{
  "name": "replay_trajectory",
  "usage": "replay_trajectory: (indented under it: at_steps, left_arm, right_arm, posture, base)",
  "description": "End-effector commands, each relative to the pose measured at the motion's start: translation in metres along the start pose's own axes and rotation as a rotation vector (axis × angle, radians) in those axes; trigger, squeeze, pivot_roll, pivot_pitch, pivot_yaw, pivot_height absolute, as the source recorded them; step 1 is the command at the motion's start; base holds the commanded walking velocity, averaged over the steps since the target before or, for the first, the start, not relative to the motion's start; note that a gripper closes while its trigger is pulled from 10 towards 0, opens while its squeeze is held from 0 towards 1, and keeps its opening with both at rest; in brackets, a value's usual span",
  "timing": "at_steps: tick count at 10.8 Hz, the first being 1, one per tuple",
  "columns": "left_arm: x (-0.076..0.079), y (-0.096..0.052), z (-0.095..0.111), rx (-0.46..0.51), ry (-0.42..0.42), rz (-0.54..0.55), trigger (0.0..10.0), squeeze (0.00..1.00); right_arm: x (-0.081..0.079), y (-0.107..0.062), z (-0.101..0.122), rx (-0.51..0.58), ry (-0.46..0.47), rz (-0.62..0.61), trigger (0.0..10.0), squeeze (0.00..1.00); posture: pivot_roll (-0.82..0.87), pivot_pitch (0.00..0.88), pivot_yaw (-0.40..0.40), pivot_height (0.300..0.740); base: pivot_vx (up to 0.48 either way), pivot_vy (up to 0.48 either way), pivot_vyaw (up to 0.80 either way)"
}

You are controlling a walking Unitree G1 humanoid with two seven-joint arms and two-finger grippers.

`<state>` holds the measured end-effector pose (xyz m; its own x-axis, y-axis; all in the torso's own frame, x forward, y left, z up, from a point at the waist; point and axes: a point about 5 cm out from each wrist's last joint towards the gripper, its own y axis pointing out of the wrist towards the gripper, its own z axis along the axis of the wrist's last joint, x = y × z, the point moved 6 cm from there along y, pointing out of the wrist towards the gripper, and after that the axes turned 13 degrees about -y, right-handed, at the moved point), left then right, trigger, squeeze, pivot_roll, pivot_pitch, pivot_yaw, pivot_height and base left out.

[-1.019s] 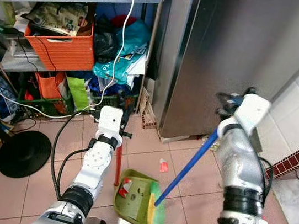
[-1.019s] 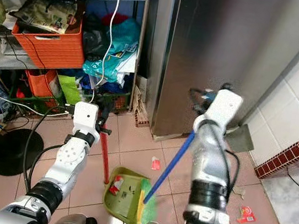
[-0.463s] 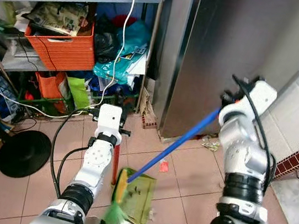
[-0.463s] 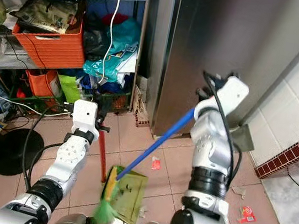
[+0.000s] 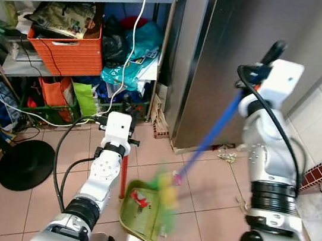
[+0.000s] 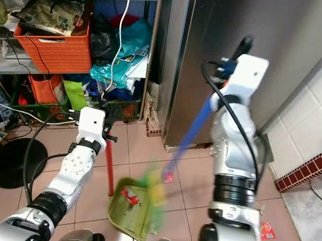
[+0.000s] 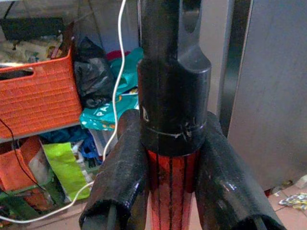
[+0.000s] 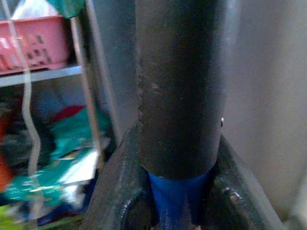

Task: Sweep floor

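Even indoor light; the broom head [image 5: 164, 184] smears with motion blur (right wrist view soft too).

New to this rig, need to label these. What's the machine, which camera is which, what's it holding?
A humanoid robot sweeping a kitchen floor. The two wide pictures come from its head camera, looking down at its silver arms. The close-ups are wrist cameras looking along each gripper's black fingers. The left gripper clamps the red handle of a green dustpan resting on the tiles, with a red wrapper in it. The right gripper clamps a blue broom, its head blurred beside the pan. More scraps lie near the fridge.
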<state>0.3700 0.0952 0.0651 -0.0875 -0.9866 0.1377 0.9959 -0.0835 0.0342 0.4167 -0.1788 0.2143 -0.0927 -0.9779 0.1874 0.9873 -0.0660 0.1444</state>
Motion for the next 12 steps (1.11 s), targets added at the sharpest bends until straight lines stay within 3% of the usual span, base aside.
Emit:
replay_trajectory:
  at_steps: [1, 3, 6, 8, 9, 10, 12]
  left_arm:
    - [-0.011, -0.001, -0.001, -0.014, 0.089, -0.003, 10.0, 0.00]
    - [-0.009, -0.009, -0.007, -0.052, 0.108, -0.070, 10.0, 0.00]
    - [-0.016, -0.014, -0.012, -0.091, 0.135, -0.072, 10.0, 0.00]
    - [-0.019, -0.015, -0.013, -0.110, 0.154, -0.061, 10.0, 0.00]
    - [-0.019, -0.016, -0.014, -0.115, 0.154, -0.062, 10.0, 0.00]
    - [-0.019, -0.016, -0.015, -0.120, 0.154, -0.061, 10.0, 0.00]
    - [-0.017, -0.015, -0.015, -0.133, 0.153, -0.059, 10.0, 0.00]
  right_arm:
    - [0.010, -0.004, 0.013, 0.059, -0.047, -0.054, 10.0, 0.00]
    - [0.013, -0.015, -0.003, 0.022, -0.122, -0.081, 10.0, 0.00]
    - [0.018, -0.022, -0.018, -0.033, -0.260, -0.123, 10.0, 0.00]
    - [0.019, -0.024, -0.031, -0.098, -0.295, -0.128, 10.0, 0.00]
    - [0.015, -0.026, -0.045, -0.166, -0.294, -0.093, 10.0, 0.00]
    - [0.002, -0.028, -0.066, -0.258, -0.266, 0.003, 10.0, 0.00]
    - [-0.025, -0.033, -0.085, -0.337, -0.231, 0.236, 10.0, 0.00]
  posture:
    - [-0.12, 0.050, 0.033, 0.740]
    - [-0.12, 0.057, 0.036, 0.740]
    - [-0.12, 0.060, 0.044, 0.740]
    - [-0.11, 0.058, 0.046, 0.740]
    - [-0.12, 0.059, 0.045, 0.740]
    - [-0.12, 0.059, 0.046, 0.740]
    - [-0.12, 0.053, 0.045, 0.740]
  base:
    - [0.000, 0.000, 0.00]
    - [0.000, 0.000, 0.00]
    - [0.000, 0.000, 0.00]
    - [0.000, 0.000, 0.00]
    - [0.000, 0.000, 0.00]
    - [0.000, 0.000, 0.00]
    - [0.000, 0.000, 0.00]
